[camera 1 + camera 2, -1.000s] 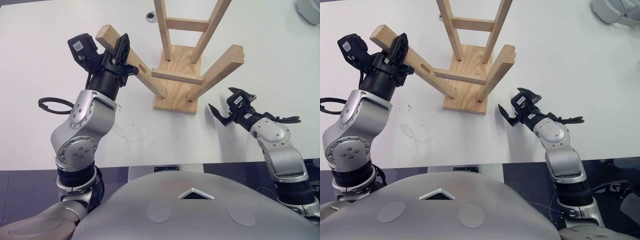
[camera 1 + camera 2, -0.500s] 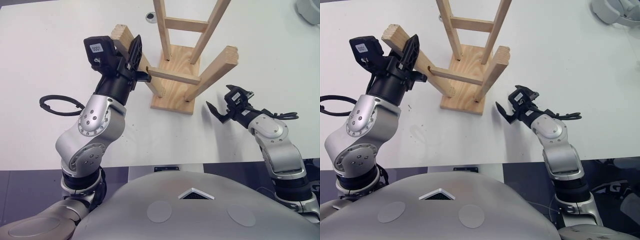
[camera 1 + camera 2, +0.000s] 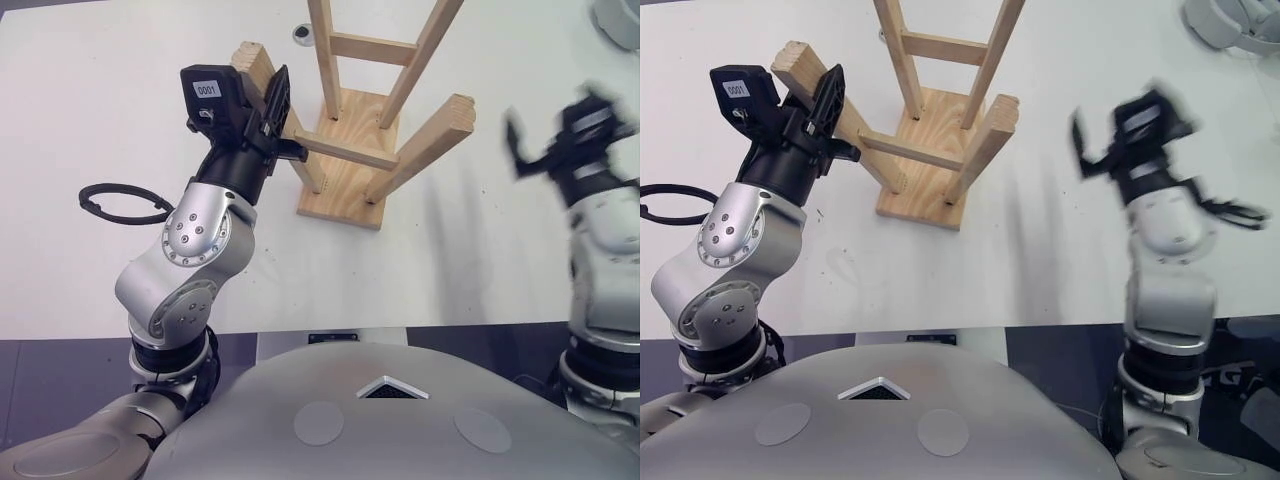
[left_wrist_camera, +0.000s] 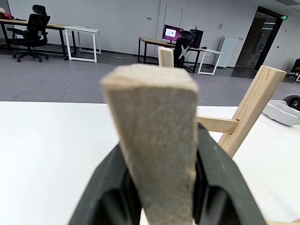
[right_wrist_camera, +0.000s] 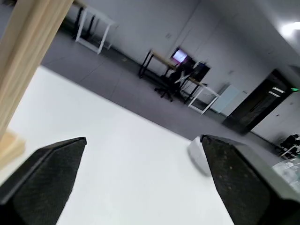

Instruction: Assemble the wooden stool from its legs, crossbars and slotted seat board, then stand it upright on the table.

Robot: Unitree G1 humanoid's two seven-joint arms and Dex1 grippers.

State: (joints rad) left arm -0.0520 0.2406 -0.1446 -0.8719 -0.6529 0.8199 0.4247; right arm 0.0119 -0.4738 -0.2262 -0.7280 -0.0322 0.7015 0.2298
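The stool stands upside down, its seat board (image 3: 345,200) flat on the white table (image 3: 80,120) and its legs pointing up. My left gripper (image 3: 272,105) is shut on the near-left leg (image 3: 250,62), just below its free end; the leg (image 4: 154,140) sits between the black fingers (image 4: 105,192). A crossbar (image 3: 350,152) joins that leg to the near-right leg (image 3: 425,145). The two far legs carry another crossbar (image 3: 372,47). My right gripper (image 3: 555,140) is open, raised in the air to the right of the stool, holding nothing, with one leg (image 5: 33,47) off to its side.
A black cable ring (image 3: 122,202) sticks out from the left side of my left arm. A small round fitting (image 3: 302,34) sits behind the stool. A pale rounded object (image 3: 618,20) rests at the far right corner. Open tabletop lies right of the stool.
My right gripper has swung up and to the right, away from the tabletop beside the stool. My left gripper has moved the held leg rightward, and the stool has shifted slightly.
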